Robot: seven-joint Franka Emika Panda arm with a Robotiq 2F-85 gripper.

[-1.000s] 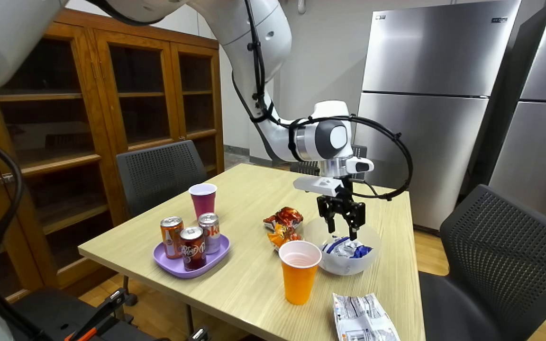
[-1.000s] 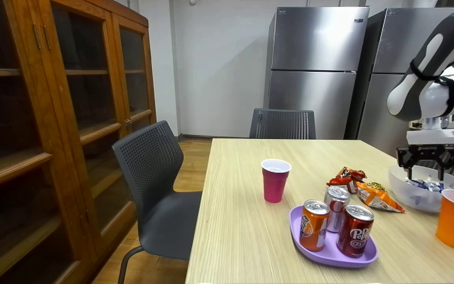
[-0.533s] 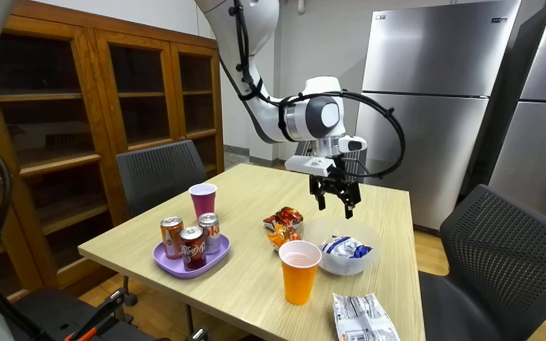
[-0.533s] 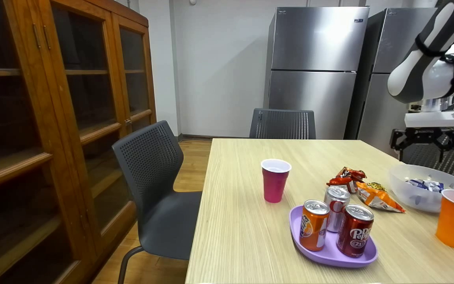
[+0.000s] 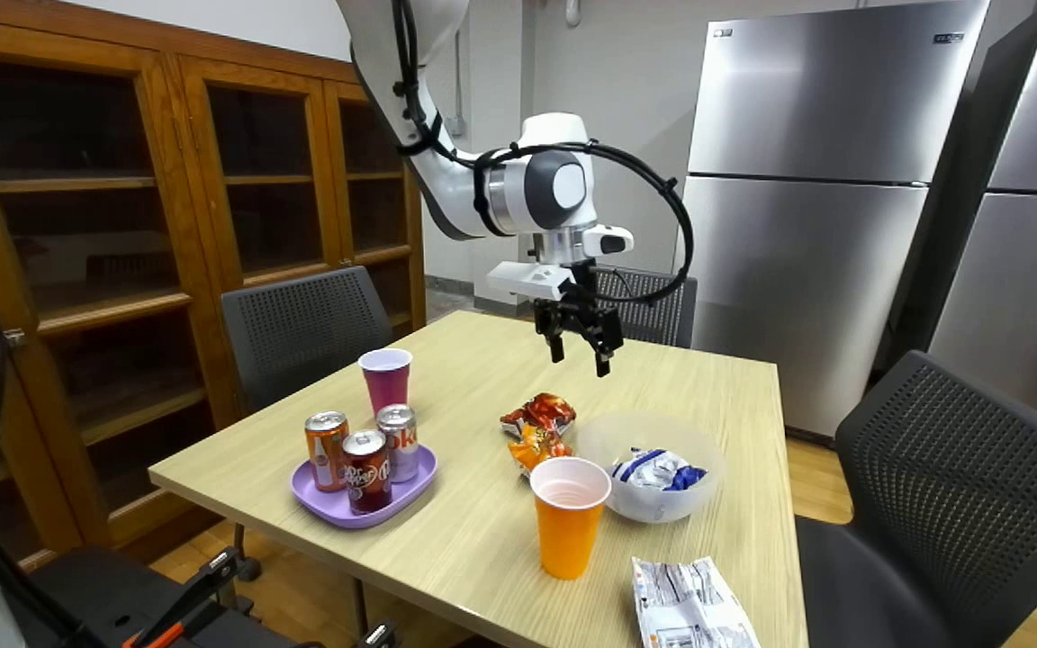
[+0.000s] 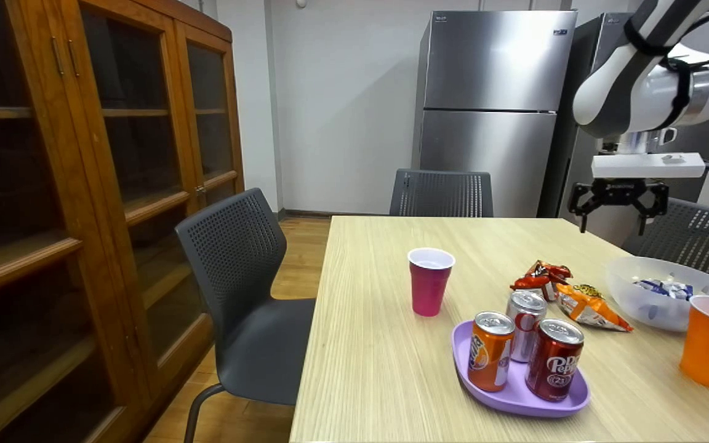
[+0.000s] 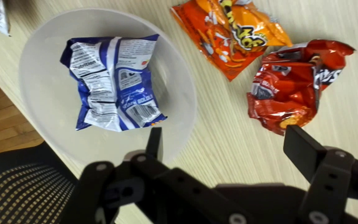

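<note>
The gripper (image 6: 613, 225) is hovering spread wide, the wrist view alone showing the barcode (image 7: 142, 112) on the blue bag (image 7: 113, 84).

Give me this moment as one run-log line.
tool: open, empty, above table | bowl: blue snack bag inside | on table beside bowl: orange bag, red bag

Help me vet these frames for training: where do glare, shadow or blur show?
In both exterior views, light glares off a steel refrigerator; in an exterior view, a shadow slants across the wall; in the wrist view, highlights dot the red bag, and the gripper looks blurrier than the blue bag.
</note>
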